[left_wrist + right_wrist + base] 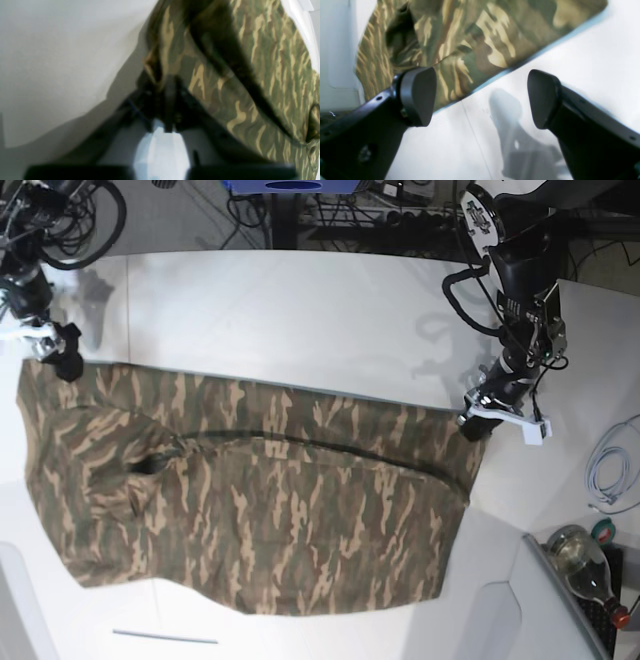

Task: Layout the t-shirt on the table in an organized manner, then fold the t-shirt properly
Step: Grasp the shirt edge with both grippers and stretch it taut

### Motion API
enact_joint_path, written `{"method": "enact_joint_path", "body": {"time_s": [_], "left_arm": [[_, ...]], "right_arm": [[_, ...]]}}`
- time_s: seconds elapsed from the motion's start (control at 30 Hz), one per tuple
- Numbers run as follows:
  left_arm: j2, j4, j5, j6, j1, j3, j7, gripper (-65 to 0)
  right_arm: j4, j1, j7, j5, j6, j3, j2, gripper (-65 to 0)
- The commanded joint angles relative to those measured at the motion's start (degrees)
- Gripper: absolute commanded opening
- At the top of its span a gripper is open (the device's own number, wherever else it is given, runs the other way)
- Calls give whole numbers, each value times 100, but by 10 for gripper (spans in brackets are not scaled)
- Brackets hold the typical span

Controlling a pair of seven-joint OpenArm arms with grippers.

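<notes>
Camouflage t-shirt (260, 500) lies mostly spread on the table (300, 310), unfolded, while the left gripper (474, 423) is clamped on its corner and the right gripper (482, 100) is open just over its edge.

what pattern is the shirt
Camouflage in olive, brown and tan; the shirt shows best in the base view.
</notes>
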Motion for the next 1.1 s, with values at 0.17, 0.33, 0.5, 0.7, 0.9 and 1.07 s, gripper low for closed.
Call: {"method": "enact_joint_path", "body": {"time_s": [0.17,0.33,0.5,0.7,0.9,1.07], "left_arm": [[-49,106,-26,0,-80,2,13,-650],[-49,106,-35,0,-53,2,13,-650],[-49,106,-52,0,-44,2,13,-650],[-58,221,-61,0,-44,-15,57,-650],[-32,1513,-79,589,87,-42,1059,-650],[135,2700,-79,615,123,-147,1569,-650]], "right_arm": [[-1038,557,102,142,85,119,520,-116],[-1829,803,410,142,85,119,810,-116],[-2374,988,673,142,85,66,1012,-278],[-2436,1120,612,133,85,57,1249,-647],[-2383,1647,-663,142,-284,92,1707,-648],[-1196,1841,-1384,142,-539,57,1654,-648]]}}
